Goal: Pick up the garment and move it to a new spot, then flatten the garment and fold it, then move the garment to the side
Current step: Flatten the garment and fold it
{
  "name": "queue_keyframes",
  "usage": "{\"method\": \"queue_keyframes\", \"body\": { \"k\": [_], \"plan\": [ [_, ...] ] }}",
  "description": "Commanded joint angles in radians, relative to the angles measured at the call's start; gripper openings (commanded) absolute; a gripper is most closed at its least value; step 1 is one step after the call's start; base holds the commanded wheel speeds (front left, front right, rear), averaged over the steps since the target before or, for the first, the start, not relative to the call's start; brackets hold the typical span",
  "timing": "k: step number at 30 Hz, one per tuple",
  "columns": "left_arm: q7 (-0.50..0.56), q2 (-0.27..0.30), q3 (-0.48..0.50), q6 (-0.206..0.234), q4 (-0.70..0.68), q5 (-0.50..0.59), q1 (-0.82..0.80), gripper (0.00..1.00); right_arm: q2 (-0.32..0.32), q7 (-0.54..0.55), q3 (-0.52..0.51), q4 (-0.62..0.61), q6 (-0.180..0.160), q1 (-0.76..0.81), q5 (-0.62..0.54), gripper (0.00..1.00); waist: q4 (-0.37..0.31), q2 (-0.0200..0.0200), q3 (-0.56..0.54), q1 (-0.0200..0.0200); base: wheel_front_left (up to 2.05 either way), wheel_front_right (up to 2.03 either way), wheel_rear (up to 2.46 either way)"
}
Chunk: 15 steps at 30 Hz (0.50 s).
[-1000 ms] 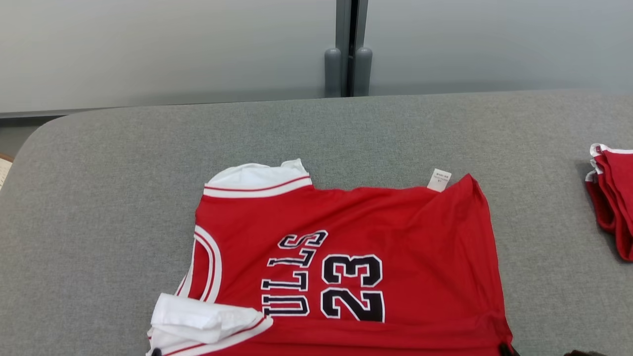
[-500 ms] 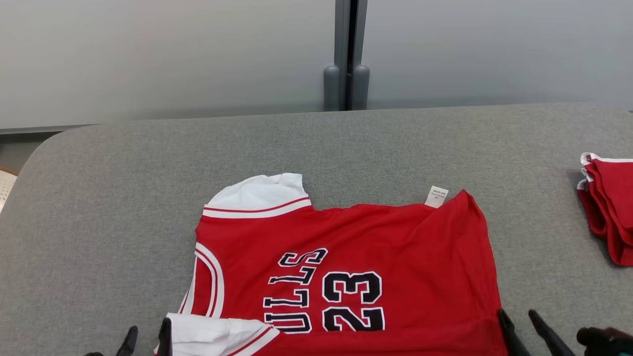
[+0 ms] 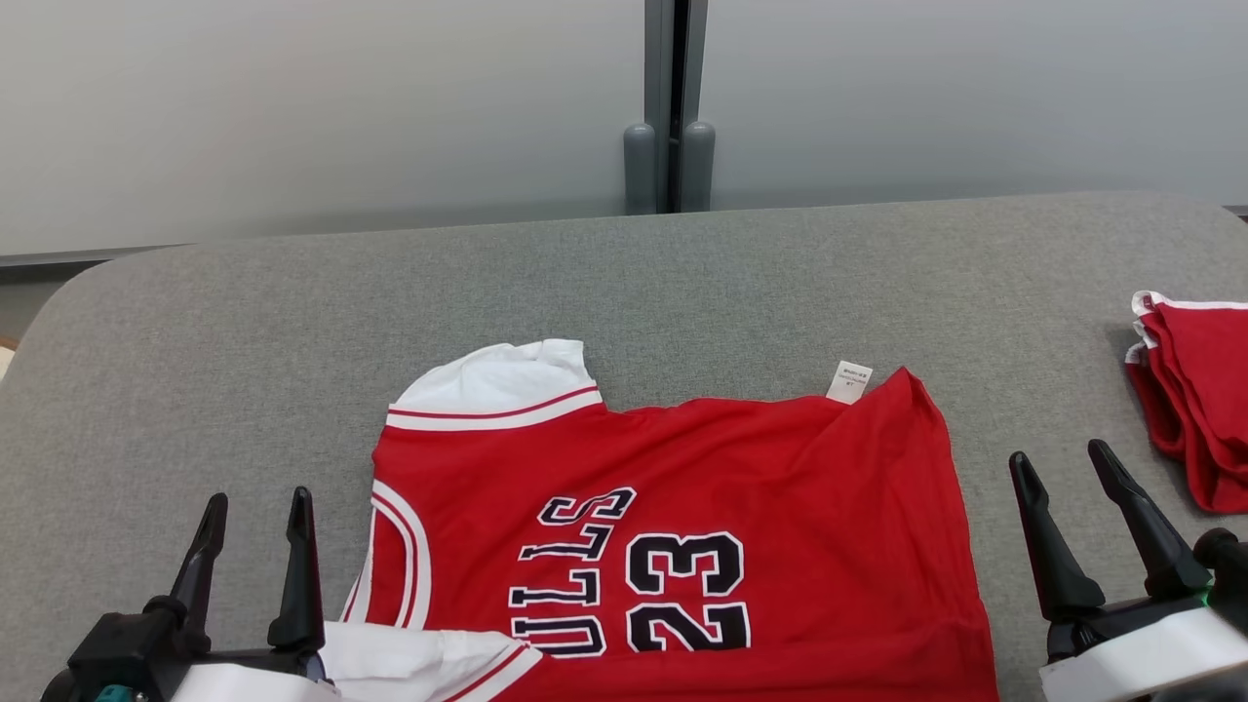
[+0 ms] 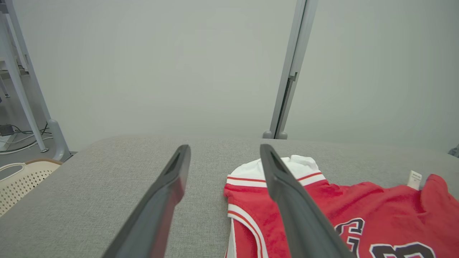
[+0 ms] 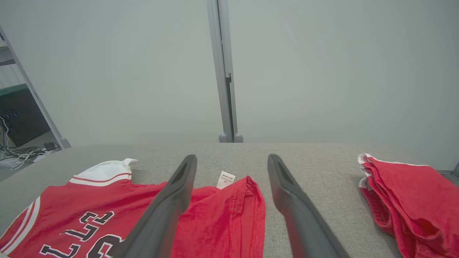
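The garment (image 3: 741, 487) is a red jersey with white sleeves and the dark number 23, lying folded and flat on the grey padded table (image 3: 624, 283). It also shows in the left wrist view, the garment (image 4: 376, 211), and in the right wrist view, the garment (image 5: 222, 215). My left gripper (image 3: 255, 509) stands open just left of its collar end, holding nothing. My right gripper (image 3: 1061, 460) stands open just right of its hem edge, also empty. Both hover clear of the cloth.
A stack of folded red cloth (image 3: 1194, 390) lies at the table's right edge. A grey post (image 3: 669, 107) and pale wall panels stand behind the table. A perforated cream basket (image 4: 18, 179) sits off the table's left end.
Both grippers have opened and let go of the jersey's near corners, then risen into the head view on either side of it. The head camera has tilted slightly.
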Motion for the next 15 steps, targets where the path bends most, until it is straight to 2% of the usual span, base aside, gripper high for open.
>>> {"method": "queue_keyframes", "body": {
  "k": [1,6,15],
  "plan": [
    [0.008,0.003,-0.005,0.012,-0.007,0.011,0.000,1.00,0.005,0.013,-0.003,-0.014,0.000,-0.003,-0.011,1.00,-0.002,-0.0001,0.006,-0.0001,0.00,0.00,0.00],
    [0.024,-0.005,-0.014,0.028,-0.018,0.013,0.005,1.00,0.020,0.029,-0.005,-0.027,0.000,0.007,-0.016,1.00,0.001,-0.0001,0.018,-0.0001,0.00,0.00,0.00],
    [0.044,0.003,-0.032,0.028,-0.016,0.023,-0.031,1.00,0.030,0.029,-0.010,-0.025,0.000,0.002,-0.019,1.00,0.006,-0.0001,0.033,-0.0001,0.00,0.00,0.00]
  ]
}}
